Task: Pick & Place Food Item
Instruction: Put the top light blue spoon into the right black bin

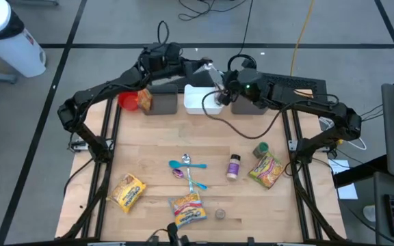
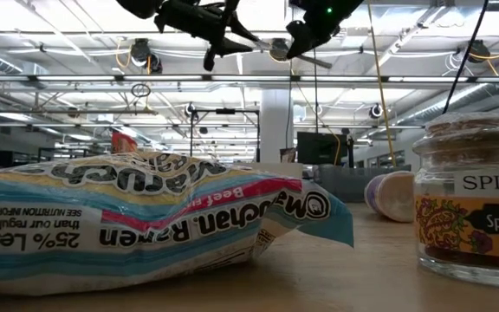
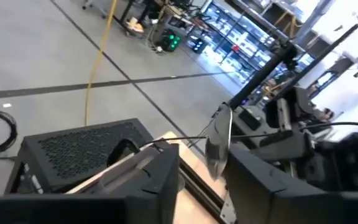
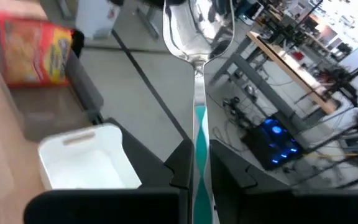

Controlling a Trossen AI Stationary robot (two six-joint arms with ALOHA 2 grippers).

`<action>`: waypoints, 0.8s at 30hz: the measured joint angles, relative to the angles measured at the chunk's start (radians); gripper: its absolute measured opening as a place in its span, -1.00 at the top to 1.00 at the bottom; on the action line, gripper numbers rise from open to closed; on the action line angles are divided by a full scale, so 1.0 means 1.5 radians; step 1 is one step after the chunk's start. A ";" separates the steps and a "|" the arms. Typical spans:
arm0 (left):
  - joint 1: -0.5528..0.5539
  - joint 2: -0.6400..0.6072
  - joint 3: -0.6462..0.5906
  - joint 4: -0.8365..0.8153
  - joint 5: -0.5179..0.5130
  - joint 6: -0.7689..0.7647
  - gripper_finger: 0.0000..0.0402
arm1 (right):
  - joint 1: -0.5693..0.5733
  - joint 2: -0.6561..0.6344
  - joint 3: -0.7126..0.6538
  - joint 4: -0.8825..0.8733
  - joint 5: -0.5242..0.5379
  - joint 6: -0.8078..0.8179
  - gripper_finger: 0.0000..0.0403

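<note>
Right pincer (image 4: 196, 177) clamped on shiny metal spoon with teal handle (image 4: 197, 56), bowl pointing away, raised above white plastic bin (image 1: 201, 100) at far edge of wooden surface (image 1: 156, 147). Left pincer (image 1: 207, 68) just beside spoon bowl, fingers parted, gripping nothing. Orange snack bag (image 1: 137, 100) in grey bin (image 1: 160, 103) alongside.

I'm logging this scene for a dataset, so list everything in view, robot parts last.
ramen packets: three, yellow, front table.
spice jars: two, one purple-labelled, centre-right; one glass, front.
small tin: one, green, beside right packet.
plastic spoons: a few, blue and teal, centre.
white bin: one, back centre.
grey bins: two, flanking it; left holds a red-orange packet.
metal spoon: one, silver, held above the white bin.
right claw: shut on the spoon.
left claw: beside it, parted.
</note>
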 joint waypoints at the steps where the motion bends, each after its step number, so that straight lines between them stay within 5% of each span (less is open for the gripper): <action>1: 0.006 0.000 0.000 0.001 0.010 0.000 0.30 | -0.008 -0.007 0.000 -0.004 -0.009 0.011 0.90; 9: 0.053 -0.001 0.000 0.034 0.138 0.003 0.05 | -0.108 -0.050 0.001 -0.092 -0.106 0.056 0.90; 17: 0.060 -0.001 0.000 0.047 0.207 0.009 0.03 | -0.258 -0.049 0.001 -0.225 -0.271 0.077 0.90; 24: 0.049 -0.001 0.000 0.046 0.222 0.042 0.02 | -0.324 -0.045 -0.057 -0.243 -0.340 0.066 0.90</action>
